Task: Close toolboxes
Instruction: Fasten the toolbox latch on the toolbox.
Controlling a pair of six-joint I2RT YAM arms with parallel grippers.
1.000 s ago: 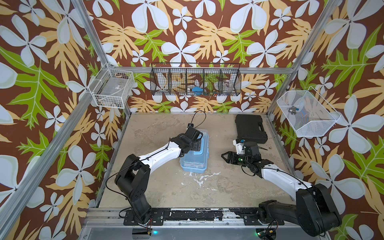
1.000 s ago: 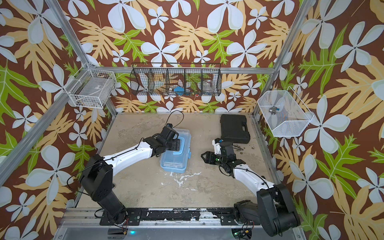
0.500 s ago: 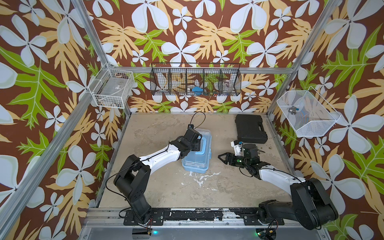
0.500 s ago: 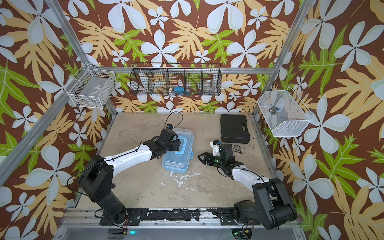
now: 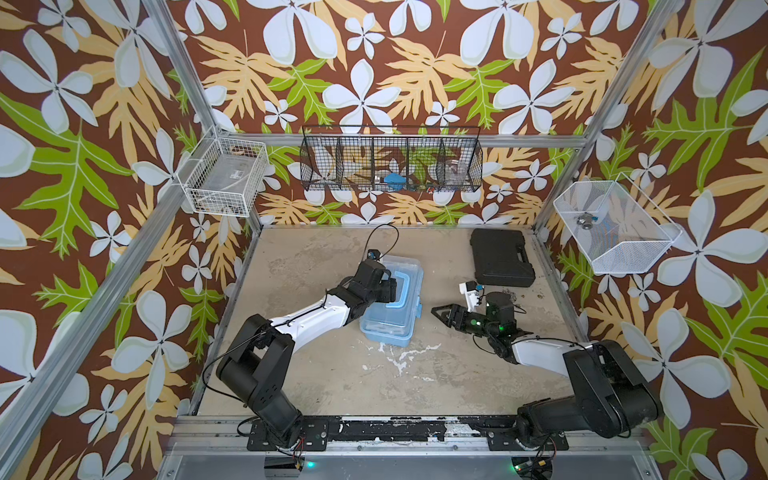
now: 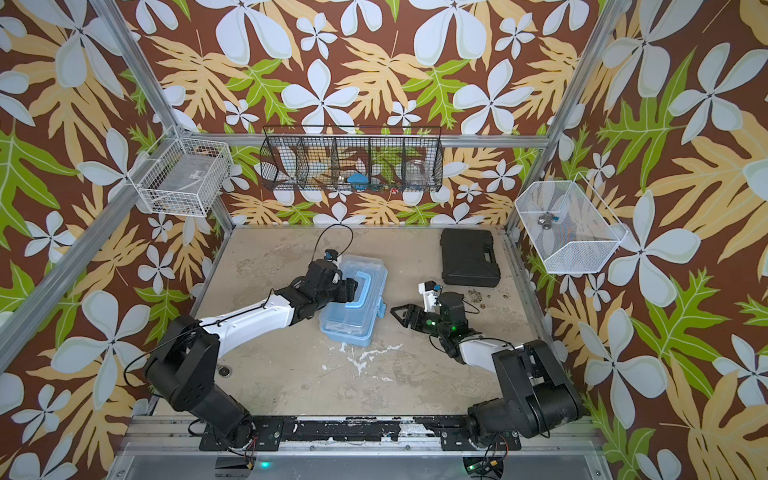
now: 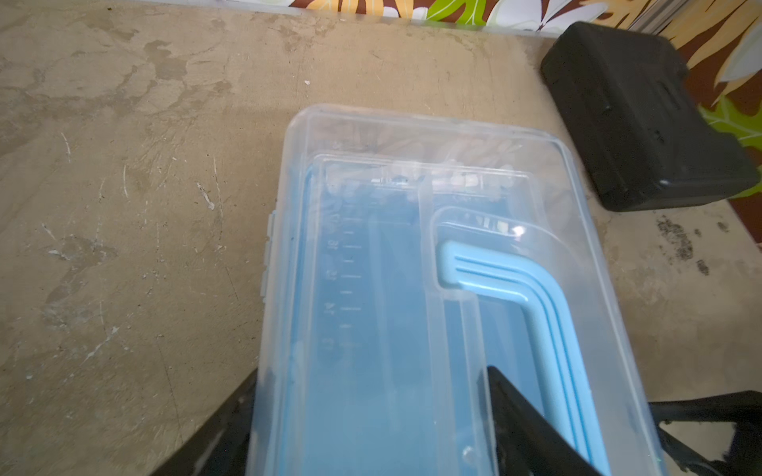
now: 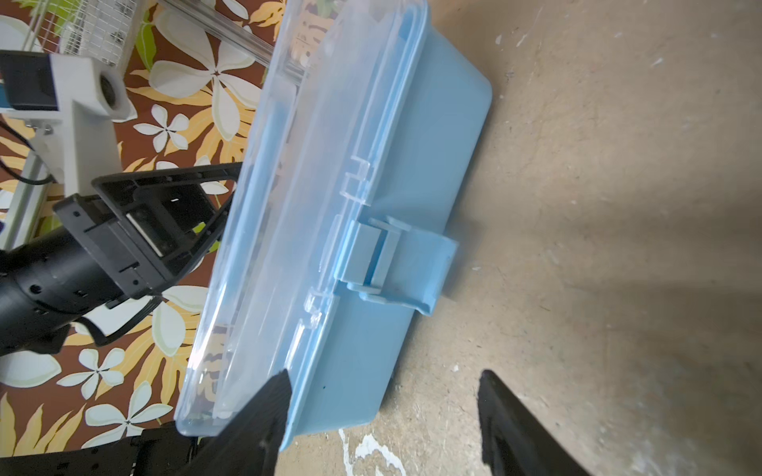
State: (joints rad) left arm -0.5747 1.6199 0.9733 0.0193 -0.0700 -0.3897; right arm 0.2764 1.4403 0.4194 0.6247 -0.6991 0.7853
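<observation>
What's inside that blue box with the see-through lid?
Through the lid only the plain blue inside of the box shows, no tools I can make out. The handle and the left gripper hide part of it.

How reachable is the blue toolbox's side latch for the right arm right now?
Probably yes: the right gripper points at the toolbox with jaws open, the latch faces it, and only bare table lies between them.

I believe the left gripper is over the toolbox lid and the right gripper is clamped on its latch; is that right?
Not quite: both top views show the right gripper open, clear of the latch; the left gripper is over the toolbox lid.
</observation>
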